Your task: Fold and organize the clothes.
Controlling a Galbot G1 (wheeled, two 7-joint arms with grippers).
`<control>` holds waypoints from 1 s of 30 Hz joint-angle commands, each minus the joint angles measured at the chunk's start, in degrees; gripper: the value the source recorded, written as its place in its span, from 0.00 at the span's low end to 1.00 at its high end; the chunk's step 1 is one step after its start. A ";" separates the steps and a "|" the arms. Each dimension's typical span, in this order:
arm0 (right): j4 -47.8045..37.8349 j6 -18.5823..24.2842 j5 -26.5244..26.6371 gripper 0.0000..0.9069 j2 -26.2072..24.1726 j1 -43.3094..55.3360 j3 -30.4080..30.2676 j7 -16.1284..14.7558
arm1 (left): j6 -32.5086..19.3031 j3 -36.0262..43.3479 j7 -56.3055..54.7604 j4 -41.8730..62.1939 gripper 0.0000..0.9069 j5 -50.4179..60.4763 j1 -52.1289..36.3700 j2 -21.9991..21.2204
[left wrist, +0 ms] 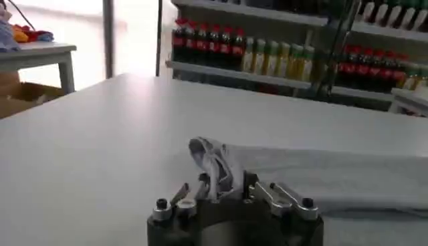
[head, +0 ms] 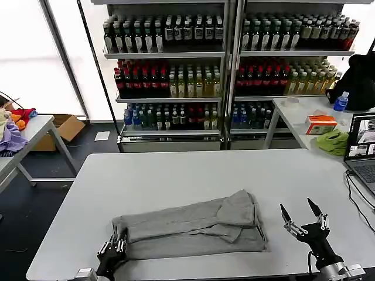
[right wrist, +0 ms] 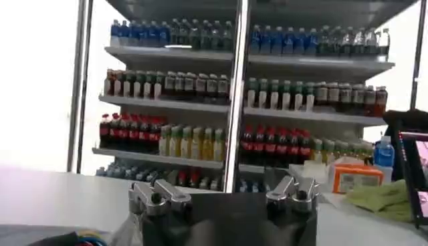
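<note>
Head view shows a grey shirt [head: 193,228] lying folded into a long band across the near half of the white table [head: 193,170], its length running left to right, with a folded flap resting on top toward the right end. At the shirt's near-left corner the left gripper [head: 113,248] sits low on the table, its fingers pinched together on the cloth. From the left wrist view the same grip is plain: the left gripper [left wrist: 224,190] has a bunched fold of the shirt [left wrist: 321,177] clamped between its fingers, the fabric puckered upward there and the rest stretching flat away across the table [left wrist: 100,147]. The right gripper [head: 303,219] stands just off the shirt's right end, apart from the cloth, its two dark fingers spread wide and pointing up and away, holding nothing. Beyond the table stand shelves of bottled drinks [head: 228,64]; a side table on the far right carries a green cloth [head: 332,141], an orange box [head: 320,124] and a laptop [head: 362,146].
</note>
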 commanded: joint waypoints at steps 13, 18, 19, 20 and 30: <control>-0.31 -0.98 2.44 1.00 -1.59 2.13 -0.22 0.36 | 2.96 -25.10 7.61 5.85 0.01 -11.60 -4.47 20.01; -0.25 -1.05 2.83 1.00 -1.79 2.25 -0.01 0.48 | 2.60 -31.91 11.55 15.59 0.01 -7.78 -5.71 27.59; -0.20 -1.06 2.93 1.00 -1.81 2.23 0.05 0.48 | 2.36 -32.30 11.63 16.46 0.01 -7.67 -6.02 28.44; -0.16 -1.08 3.01 1.00 -1.79 2.22 0.08 0.48 | 2.38 -32.65 11.52 16.77 0.01 -8.15 -6.34 29.27; 0.74 -1.17 3.20 1.00 -1.67 1.33 0.96 0.62 | 7.04 -26.58 7.31 -1.22 0.01 -17.27 -3.96 28.81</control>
